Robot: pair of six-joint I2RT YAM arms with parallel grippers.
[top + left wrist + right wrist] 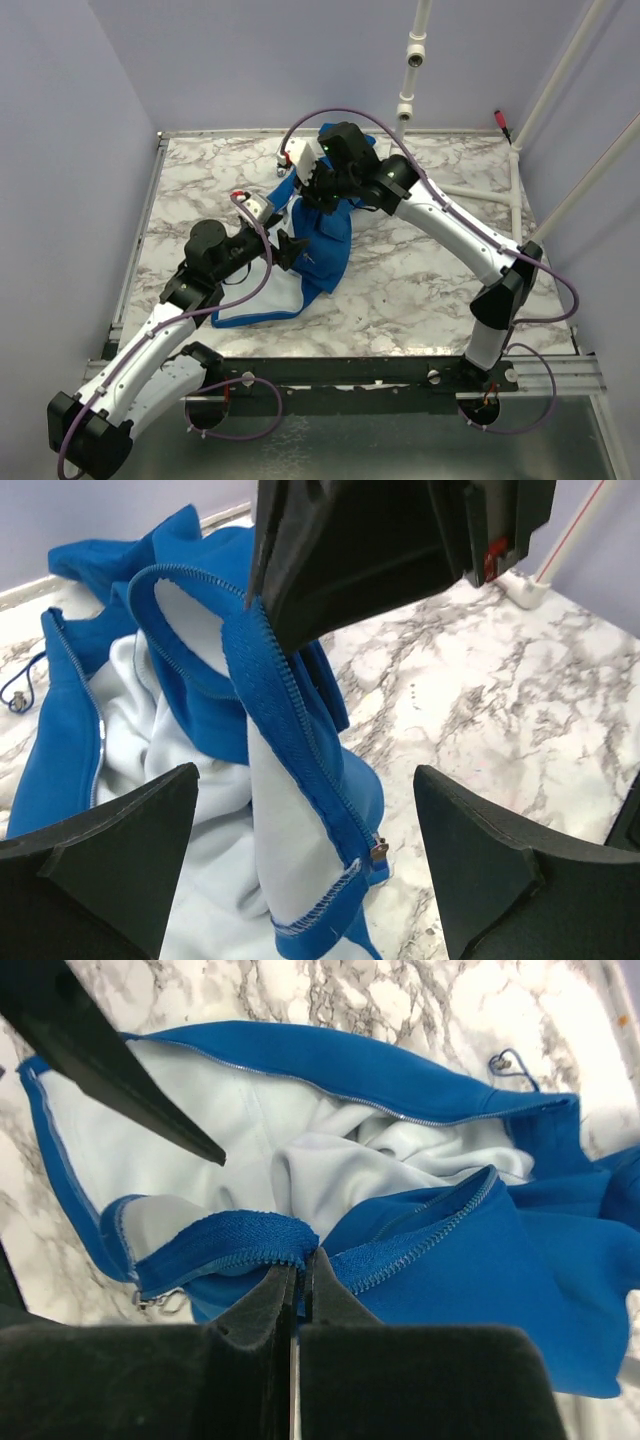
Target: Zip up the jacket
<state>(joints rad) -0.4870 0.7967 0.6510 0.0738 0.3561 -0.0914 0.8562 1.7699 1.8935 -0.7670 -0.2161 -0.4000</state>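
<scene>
The royal-blue jacket (325, 255) lies open on the marble table (430, 270), its pale lining facing up. My right gripper (318, 192) is shut on the zipper edge (240, 1245) and holds that strip lifted off the table. In the right wrist view the gripper (304, 1260) pinches the blue tape where it folds. The metal zipper slider (379, 851) hangs at the lower end of the raised strip, with its pull also visible (160, 1302). My left gripper (305, 870) stands open on either side of the strip's lower end, touching nothing, and is held above the jacket (290, 250).
White pipes (412, 60) rise at the back right, with a red-tipped part (502, 122) beside them. A dark blue drawstring (15, 690) lies by the hood. A metal rail (150, 200) borders the table's left side.
</scene>
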